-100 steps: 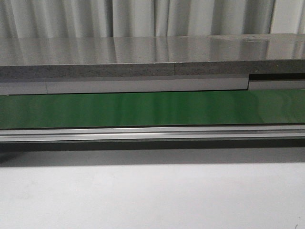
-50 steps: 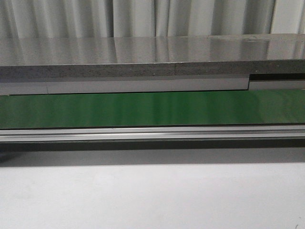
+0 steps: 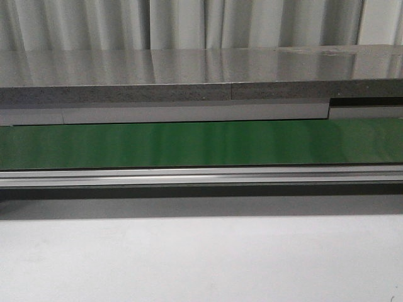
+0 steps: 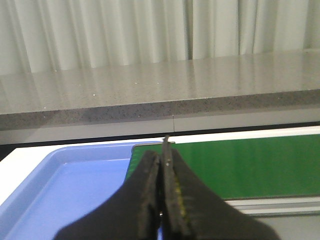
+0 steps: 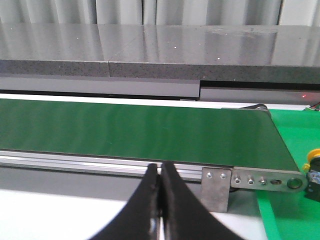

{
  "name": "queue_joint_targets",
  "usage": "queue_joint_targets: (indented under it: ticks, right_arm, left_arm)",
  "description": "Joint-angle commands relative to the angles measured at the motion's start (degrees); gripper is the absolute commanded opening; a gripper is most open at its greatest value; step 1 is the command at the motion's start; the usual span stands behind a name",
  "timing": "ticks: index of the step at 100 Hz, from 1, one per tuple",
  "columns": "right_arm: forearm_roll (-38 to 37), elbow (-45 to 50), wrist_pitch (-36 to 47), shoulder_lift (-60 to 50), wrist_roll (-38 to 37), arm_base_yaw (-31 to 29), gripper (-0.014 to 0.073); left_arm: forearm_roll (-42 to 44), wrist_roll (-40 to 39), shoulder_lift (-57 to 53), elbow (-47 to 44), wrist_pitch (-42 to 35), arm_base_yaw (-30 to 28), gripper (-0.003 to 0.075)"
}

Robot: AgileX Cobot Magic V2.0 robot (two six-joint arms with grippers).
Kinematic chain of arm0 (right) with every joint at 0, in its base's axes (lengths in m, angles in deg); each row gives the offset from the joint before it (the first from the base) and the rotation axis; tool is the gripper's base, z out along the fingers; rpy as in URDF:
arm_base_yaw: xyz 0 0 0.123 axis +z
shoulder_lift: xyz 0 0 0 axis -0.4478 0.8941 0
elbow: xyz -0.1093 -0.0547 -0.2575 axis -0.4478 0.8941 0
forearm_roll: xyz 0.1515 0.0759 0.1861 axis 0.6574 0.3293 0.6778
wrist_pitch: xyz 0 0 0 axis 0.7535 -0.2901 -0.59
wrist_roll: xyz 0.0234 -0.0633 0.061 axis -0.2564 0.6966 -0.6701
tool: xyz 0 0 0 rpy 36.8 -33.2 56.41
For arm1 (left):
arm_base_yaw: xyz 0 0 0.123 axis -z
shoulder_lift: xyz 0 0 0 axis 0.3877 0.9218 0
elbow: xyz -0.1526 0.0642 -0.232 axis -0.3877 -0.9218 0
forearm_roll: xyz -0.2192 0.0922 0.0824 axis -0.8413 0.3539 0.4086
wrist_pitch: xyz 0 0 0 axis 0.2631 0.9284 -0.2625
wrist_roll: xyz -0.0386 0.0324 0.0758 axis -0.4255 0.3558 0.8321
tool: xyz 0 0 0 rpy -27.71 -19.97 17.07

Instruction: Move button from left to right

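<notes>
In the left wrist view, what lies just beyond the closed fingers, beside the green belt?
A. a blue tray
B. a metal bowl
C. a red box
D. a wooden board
A: a blue tray shows past the left gripper, next to the green belt.

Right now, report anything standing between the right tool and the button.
Nothing visible directly blocks it. The right tool, shut, hangs before the conveyor rail; the button, cut off at the picture's edge, sits on a green surface past the belt's end. The rail's metal end bracket lies nearest that path.
</notes>
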Motion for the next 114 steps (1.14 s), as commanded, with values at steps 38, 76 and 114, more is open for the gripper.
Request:
queue_joint_targets:
  ticks: [38, 76, 114]
  right_arm:
    - [-0.1, -1.0, 4.8, -0.9, 0.0, 0.3, -0.0068]
    - [-0.1, -1.0, 4.8, -0.9, 0.0, 0.3, -0.0068]
    - [-0.1, -1.0, 4.8, -0.9, 0.0, 0.3, -0.0068]
  left_arm:
    - [0.2, -1.7, -2.0, -2.5, -4.8, -0.5, -0.0019]
    - [0.2, -1.7, -2.0, -2.5, -4.8, -0.5, -0.0019]
    - [0.2, -1.7, -2.0, -2.5, -4.8, -0.5, -0.0019]
